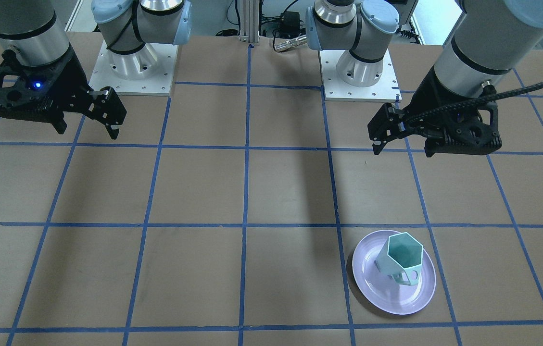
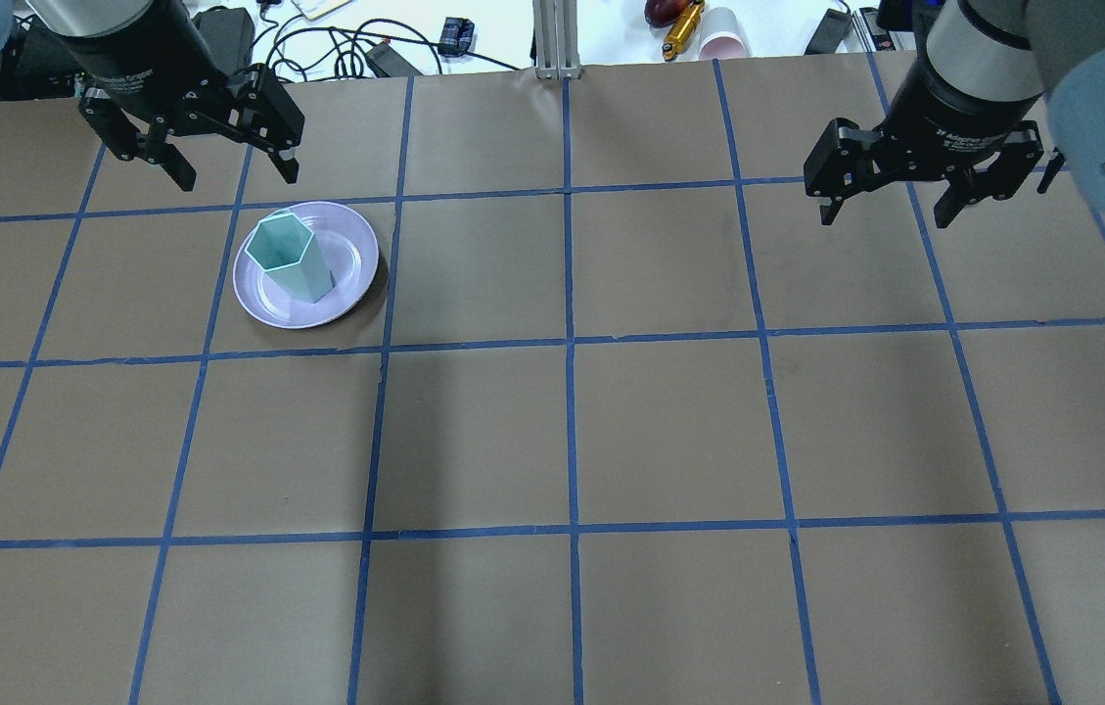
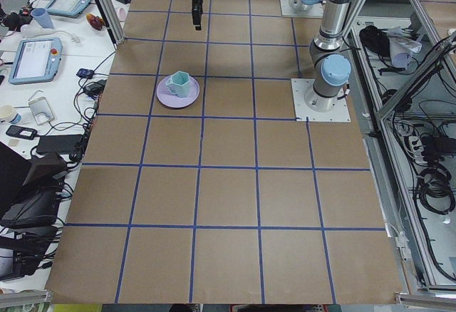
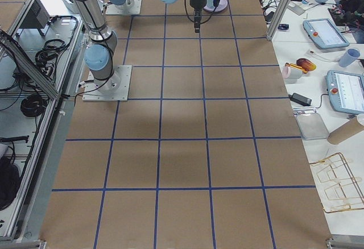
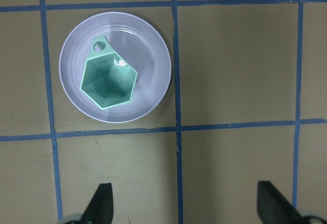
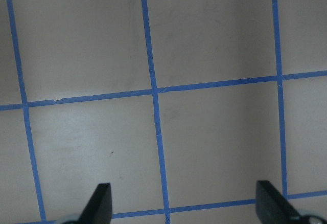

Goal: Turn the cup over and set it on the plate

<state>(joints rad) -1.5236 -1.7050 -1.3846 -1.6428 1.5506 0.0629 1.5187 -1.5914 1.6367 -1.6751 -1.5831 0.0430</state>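
The mint-green faceted cup [image 1: 403,257] stands upright, mouth up, on the lavender plate [image 1: 386,293], with its handle over the plate's surface. The overhead view shows the cup [image 2: 290,257] and plate [image 2: 356,264] at the far left. In the left wrist view the cup's teal inside [image 5: 109,83] shows, slightly off the plate's [image 5: 153,60] middle. My left gripper [image 2: 239,179] is open and empty, raised and apart from the cup; it also shows in its wrist view [image 5: 186,203]. My right gripper [image 2: 885,218] is open and empty, over bare table at the far right [image 6: 184,203].
Brown table with a blue tape grid. The two arm bases [image 1: 136,67] [image 1: 358,67] stand at the robot's edge. Cables, a paper cup [image 2: 723,44] and small items lie beyond the far edge. Control tablets [image 3: 32,59] sit on a side bench.
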